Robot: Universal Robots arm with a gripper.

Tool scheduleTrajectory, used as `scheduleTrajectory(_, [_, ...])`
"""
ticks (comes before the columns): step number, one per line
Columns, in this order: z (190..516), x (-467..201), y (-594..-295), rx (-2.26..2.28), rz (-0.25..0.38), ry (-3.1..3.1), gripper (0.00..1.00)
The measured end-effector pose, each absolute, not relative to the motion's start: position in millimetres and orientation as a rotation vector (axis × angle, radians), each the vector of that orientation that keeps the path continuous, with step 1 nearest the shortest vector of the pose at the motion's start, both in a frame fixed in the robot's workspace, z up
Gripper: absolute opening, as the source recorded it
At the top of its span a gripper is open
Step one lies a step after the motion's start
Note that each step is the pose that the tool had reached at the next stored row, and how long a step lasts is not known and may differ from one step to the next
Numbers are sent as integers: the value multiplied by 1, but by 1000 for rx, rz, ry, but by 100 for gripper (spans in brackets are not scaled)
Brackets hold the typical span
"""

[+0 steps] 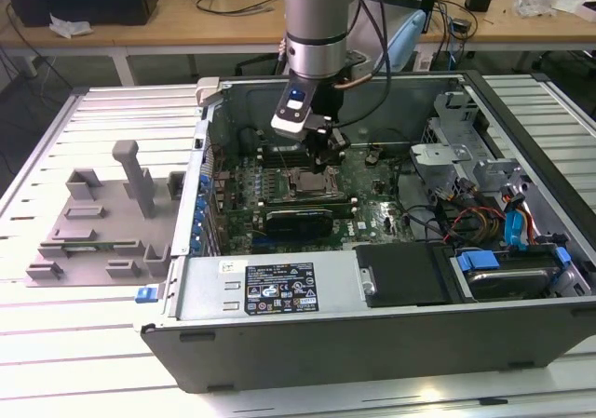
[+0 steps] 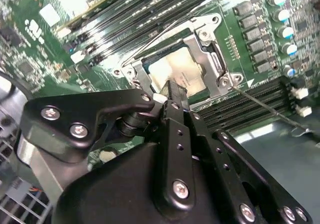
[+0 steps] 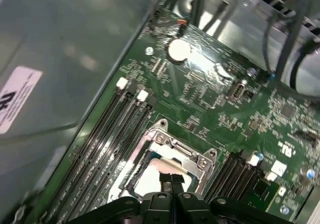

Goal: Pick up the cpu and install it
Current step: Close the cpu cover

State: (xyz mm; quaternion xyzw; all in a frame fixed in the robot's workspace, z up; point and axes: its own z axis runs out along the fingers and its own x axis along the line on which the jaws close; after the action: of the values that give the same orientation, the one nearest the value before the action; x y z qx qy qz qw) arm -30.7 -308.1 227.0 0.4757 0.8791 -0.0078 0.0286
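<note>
The cpu [image 2: 176, 68] lies flat inside the metal-framed socket [image 2: 214, 59] on the motherboard, its shiny pale top facing up. In the first wrist view the cpu [image 3: 147, 178] shows within the open socket frame [image 3: 186, 152]. My gripper [image 2: 172, 90] hangs directly over the chip with its two thin black fingertips [image 3: 165, 180] pressed together, right at the chip's top surface. Whether they touch it I cannot tell. In the exterior view my gripper [image 1: 328, 161] reaches down into the open computer case above the socket [image 1: 310, 190].
Memory slots [image 2: 150, 9] run beside the socket, and a thin wire lever [image 2: 265, 107] sticks out from it. The case walls [image 1: 279, 292] ring the motherboard, with cables and a drive cage [image 1: 466, 157] on the exterior view's right. A grey tray [image 1: 93, 241] sits outside on the exterior view's left.
</note>
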Motion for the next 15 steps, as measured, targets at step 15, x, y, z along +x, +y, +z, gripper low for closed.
scheduleTrajectory(15, [227, -31, -308, 913, -6, 2944, 11])
